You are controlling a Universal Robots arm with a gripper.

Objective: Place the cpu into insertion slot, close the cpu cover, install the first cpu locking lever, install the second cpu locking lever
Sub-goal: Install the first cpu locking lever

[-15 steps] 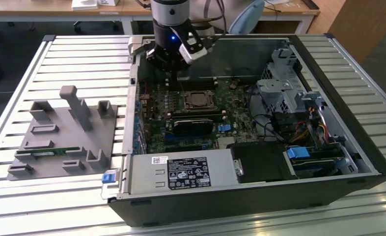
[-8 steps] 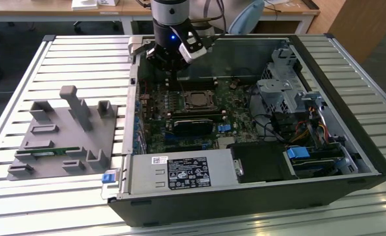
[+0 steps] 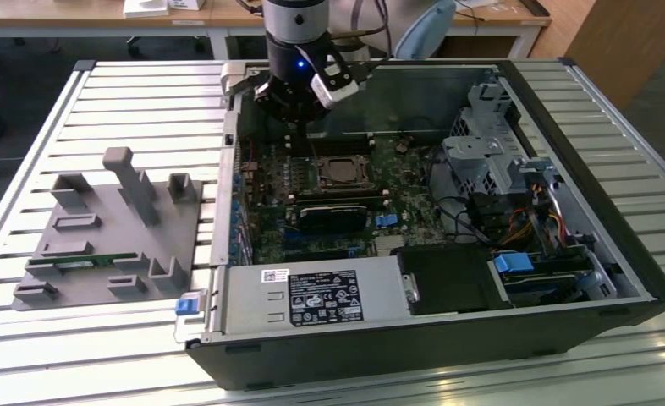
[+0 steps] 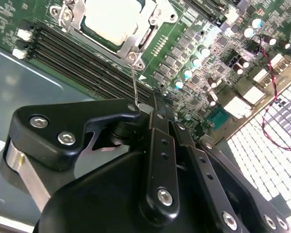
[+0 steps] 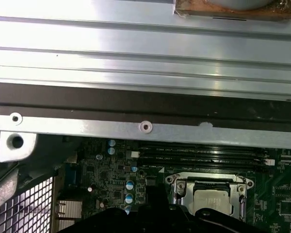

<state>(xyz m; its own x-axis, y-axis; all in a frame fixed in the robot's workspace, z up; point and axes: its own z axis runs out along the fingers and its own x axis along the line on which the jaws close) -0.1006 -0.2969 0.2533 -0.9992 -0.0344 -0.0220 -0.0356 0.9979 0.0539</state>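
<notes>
Here, your gripper (image 3: pixel 299 142) hangs inside the open computer case (image 3: pixel 423 347) on the slatted bench (image 3: pixel 140 101), just above the motherboard (image 4: pixel 165 46). In the second wrist view its fingers look drawn together on the top end of a thin wire locking lever (image 4: pixel 134 85), which rises upright from a corner of the socket. Just below and beyond the gripper, the cpu (image 4: pixel 109 19) lies flat in the insertion slot (image 3: pixel 336 173), with the cpu cover (image 4: pixel 155 17) down around it. Memory slots (image 4: pixel 87 60) run between gripper and socket. A grey fixture (image 3: pixel 107 228) sits on the bench, well apart from the gripper.
</notes>
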